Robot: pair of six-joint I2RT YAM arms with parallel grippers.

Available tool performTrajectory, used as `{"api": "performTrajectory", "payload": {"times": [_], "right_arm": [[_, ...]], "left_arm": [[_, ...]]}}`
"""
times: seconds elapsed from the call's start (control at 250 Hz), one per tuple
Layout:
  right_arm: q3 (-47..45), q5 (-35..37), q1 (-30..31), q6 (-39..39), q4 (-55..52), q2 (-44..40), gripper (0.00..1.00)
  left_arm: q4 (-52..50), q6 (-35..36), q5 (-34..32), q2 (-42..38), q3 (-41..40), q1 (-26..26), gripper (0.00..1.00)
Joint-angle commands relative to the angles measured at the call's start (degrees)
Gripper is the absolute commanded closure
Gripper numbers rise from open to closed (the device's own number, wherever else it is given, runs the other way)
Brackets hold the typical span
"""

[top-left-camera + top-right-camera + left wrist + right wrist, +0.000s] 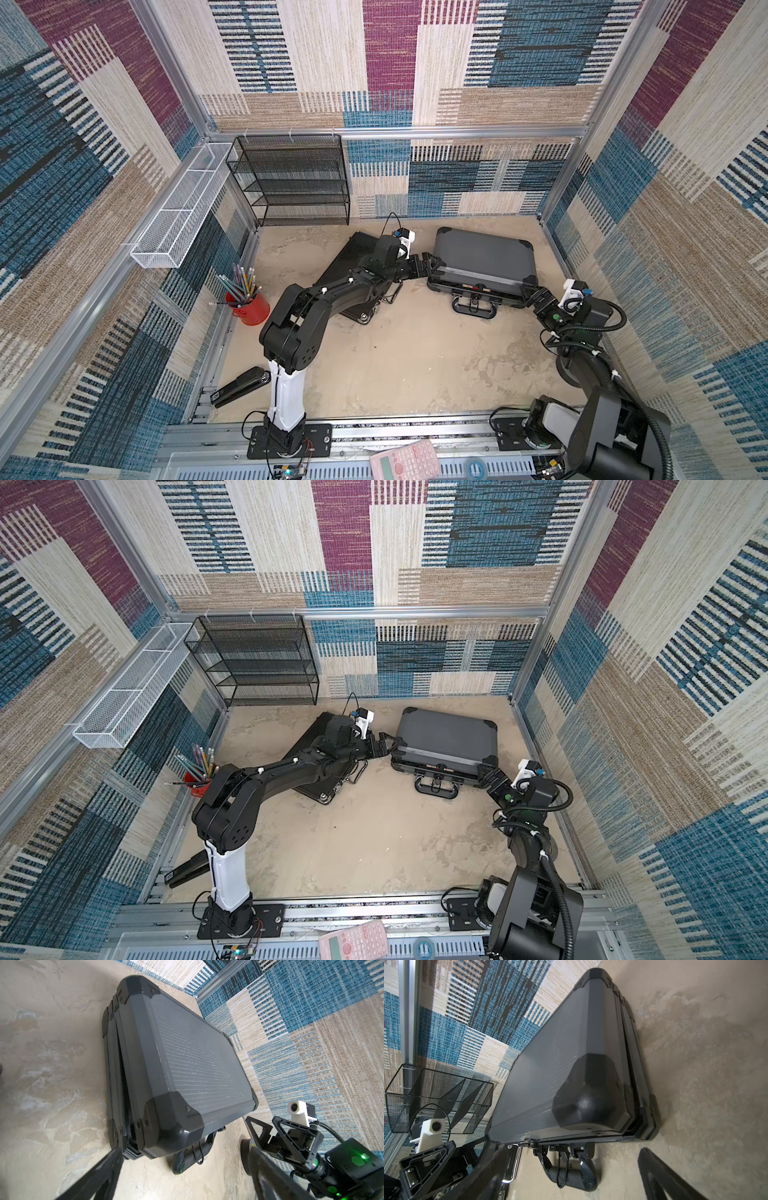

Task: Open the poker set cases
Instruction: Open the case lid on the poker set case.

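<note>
Left gripper [434, 266] and right gripper [528, 291] are spread at the front corners of the grey case [482, 255]; uneven prying could skid it across the bench [395, 353].

Grey case [482, 257] with black corners; red pencil cup [249, 309].

The thick case [484, 255] lies flat near the table's [395, 365] back right corner, with its handle [473, 307] toward the front edge. The slim case [353, 253] lies skewed to its left, apart from it. The left gripper [432, 264] is at the thick case's front left corner and the right gripper [527, 291] at its front right corner. The mesh rack [291, 178] stands in the back left corner, the pencil cup [249, 309] by the left edge, and the stapler [241, 386] in the front left corner.
</note>
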Motion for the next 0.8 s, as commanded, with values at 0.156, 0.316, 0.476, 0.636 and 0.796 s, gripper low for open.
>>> {"api": "performTrajectory", "payload": {"times": [0.156, 0.316, 0.476, 0.636, 0.796], "right_arm": [[-0.35, -6.39, -0.01, 2.90, 10.29, 6.59, 0.01], [0.96, -8.93, -0.04, 4.20, 13.12, 8.15, 0.01], [1.28, -10.09, -0.03, 5.47, 14.59, 8.73, 0.01], [0.94, -11.89, 0.02, 8.84, 19.13, 11.91, 0.01], [0.79, -13.06, -0.04, 12.93, 23.02, 11.71, 0.01]], "left_arm": [[-1.89, 2.23, -1.01, 0.06, 0.11, 0.40, 0.04], [-2.19, 2.38, -0.87, 0.44, 0.07, 0.62, 0.04], [-3.30, 3.07, -0.80, 1.15, 0.67, 0.97, 0.04], [-3.82, 3.00, -0.24, 1.90, 1.19, 1.46, 0.04], [-3.89, 3.70, -0.62, 1.24, 0.48, 1.74, 0.04]]}}
